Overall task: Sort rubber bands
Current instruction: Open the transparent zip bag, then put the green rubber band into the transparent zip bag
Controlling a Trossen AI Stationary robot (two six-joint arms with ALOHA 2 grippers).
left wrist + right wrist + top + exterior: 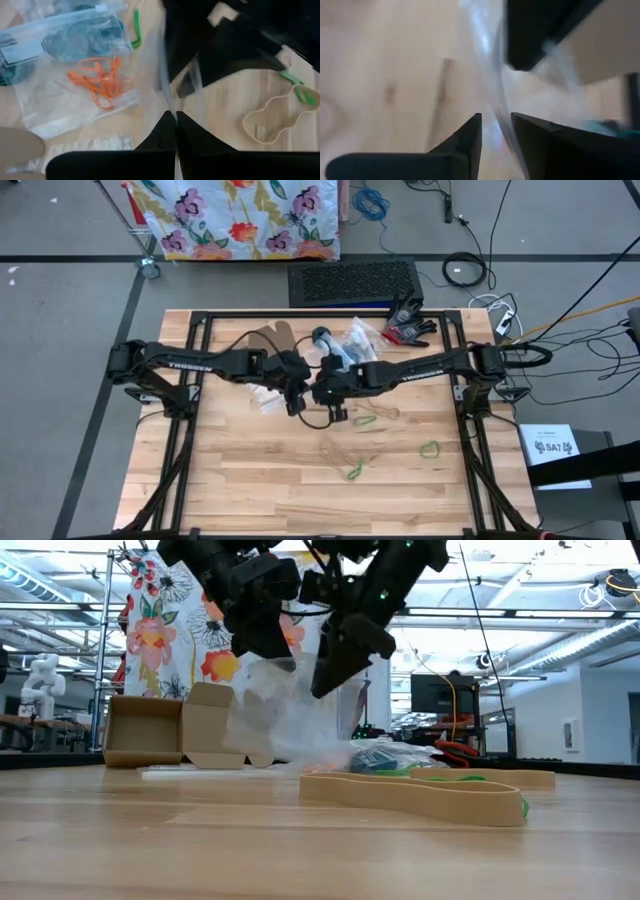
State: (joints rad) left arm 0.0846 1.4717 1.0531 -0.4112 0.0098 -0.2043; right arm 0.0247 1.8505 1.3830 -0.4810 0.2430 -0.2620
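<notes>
At the table's middle my two grippers meet over a clear plastic bag (285, 715). My left gripper (175, 127) is shut on the bag's film. My right gripper (495, 132) is open, and the film (492, 95) runs through the gap between its fingers. Loose rubber bands lie on the wood nearby: a tan one (272, 117), green ones (365, 420) (430, 448) (353, 470). Orange bands (100, 80) and blue ones (75, 35) lie inside other clear bags. My left gripper pinches a thin edge of the clear bag (169, 97) between its two shut fingers, slanting down from the table's left side. The bag hangs below the fingers; whether its lower end (290, 750) rests on the table I cannot tell. My right gripper has the film between its fingers; whether they touch it I cannot tell.
More clear bags (352, 340) lie at the far middle. A small open cardboard box (150, 730) stands at the far left. Red and black gloves (408, 328) lie at the far right. A large tan band (415, 795) lies toward the near edge.
</notes>
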